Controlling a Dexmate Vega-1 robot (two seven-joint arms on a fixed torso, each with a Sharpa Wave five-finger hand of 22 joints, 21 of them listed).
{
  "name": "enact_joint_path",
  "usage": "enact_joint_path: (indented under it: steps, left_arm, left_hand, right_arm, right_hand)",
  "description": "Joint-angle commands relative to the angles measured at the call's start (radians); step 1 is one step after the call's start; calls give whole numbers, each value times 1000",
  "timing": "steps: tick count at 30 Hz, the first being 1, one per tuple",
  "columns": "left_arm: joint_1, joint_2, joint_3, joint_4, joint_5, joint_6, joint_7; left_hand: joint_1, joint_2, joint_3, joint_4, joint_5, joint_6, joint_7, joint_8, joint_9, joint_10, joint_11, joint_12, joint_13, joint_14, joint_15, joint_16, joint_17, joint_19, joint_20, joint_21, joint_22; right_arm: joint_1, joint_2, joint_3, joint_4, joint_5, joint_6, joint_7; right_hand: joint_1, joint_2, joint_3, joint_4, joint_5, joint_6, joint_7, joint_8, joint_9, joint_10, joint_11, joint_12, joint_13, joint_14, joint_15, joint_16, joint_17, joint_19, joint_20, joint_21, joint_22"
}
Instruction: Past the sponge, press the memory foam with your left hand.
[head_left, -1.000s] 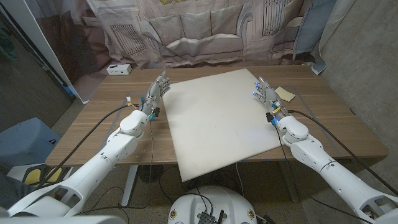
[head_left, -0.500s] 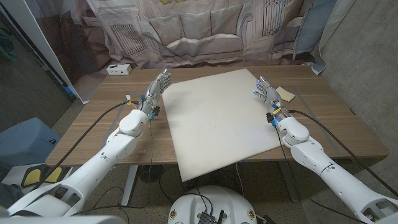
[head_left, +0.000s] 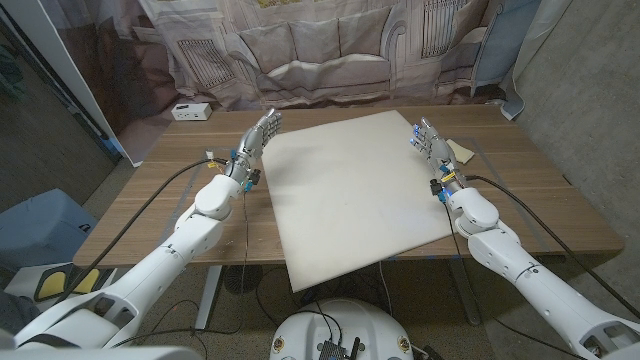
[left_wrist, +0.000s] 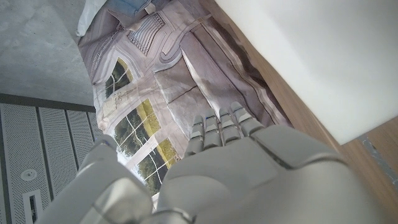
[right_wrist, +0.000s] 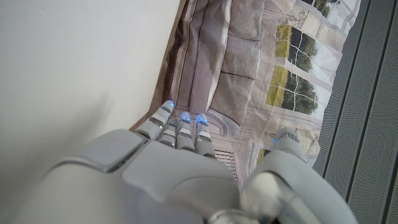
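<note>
Both hands are held empty with fingers extended and slightly apart: the left hand (head_left: 257, 139) at the left edge of the memory foam (head_left: 350, 190), the right hand (head_left: 427, 140) at its right edge. The foam is spread mid-table, and a sponge (head_left: 462, 151) is seen just right of it.

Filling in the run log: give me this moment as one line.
left hand: open, at memory foam left edge, not pressing | right hand: open, at right edge | sponge: beyond right hand
</note>
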Motion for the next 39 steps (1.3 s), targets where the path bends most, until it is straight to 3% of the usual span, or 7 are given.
enact_joint_path:
  steps: [1, 7, 23, 29, 33, 39]
  left_arm:
    - [-17, -10, 17, 27, 50, -64, -8]
    - [-9, -4, 19, 19, 79, -81, 7]
    - [-3, 6, 38, -5, 174, -123, 31]
    - [-11, -4, 47, 16, 186, -152, 23]
    - [-14, -7, 51, 25, 208, -170, 32]
    - [-19, -14, 59, 36, 225, -194, 29]
  left_hand:
    - [13, 1, 3, -8, 0, 11, 1, 3, 3, 9, 1, 5, -1, 12, -2, 2, 3, 13, -2, -4, 4]
    - [15, 2, 3, -9, 0, 13, 1, 2, 3, 11, 2, 5, -3, 15, -4, 1, 3, 11, -1, -6, 3]
    - [22, 6, 4, -15, -2, 32, -6, 3, 3, 18, -7, 5, -11, 26, -7, 1, 3, 7, -1, -13, 4]
    - [29, 13, 7, -20, -3, 62, -32, 8, 3, 29, -14, 7, -17, 34, -15, 0, 3, 11, -2, -15, 4]
    - [32, 15, 8, -22, -3, 56, -20, 3, 3, 32, -16, 7, -19, 37, -17, -1, 2, 14, -4, -15, 4]
    - [36, 18, 9, -25, -4, 55, -11, -1, 3, 39, -40, 8, -22, 44, -25, -1, 2, 17, -4, -16, 4]
  right_arm:
    - [-6, -12, 5, -18, -5, -5, 1]
    - [-10, -19, 5, -36, -14, -27, -17]
    - [-41, -17, 13, -64, -29, -28, -61]
    - [-50, -17, 15, -77, -40, -29, -78]
    - [-57, -23, 18, -88, -41, -33, -81]
    - [-66, -29, 26, -100, -36, -35, -83]
  right_hand:
    - [6, 2, 1, -8, 4, 4, 0, 6, 1, 8, 1, 3, 0, 8, 2, 4, 2, 8, -1, 5, 1]
    - [10, 2, 1, -10, 4, 2, 20, 4, 1, 7, 5, 1, 0, 12, 3, 4, 0, 16, 1, 7, 1]
    - [16, 4, 2, -13, 4, -7, 21, 0, 1, 8, 3, -2, 1, 21, 2, 6, -2, 30, 2, 10, 1]
    - [19, 7, 3, -14, 3, -6, 23, 2, 2, 12, 5, -1, 1, 23, 3, 6, -3, 35, 4, 11, 1]
    - [21, 8, 4, -15, 3, -19, 20, -3, 2, 6, 0, -5, 1, 19, 4, 4, -3, 34, 4, 10, 1]
    - [23, 9, 4, -16, 3, -35, 15, -8, 2, 0, 1, -8, 1, 14, 7, 2, -4, 32, 6, 8, 1]
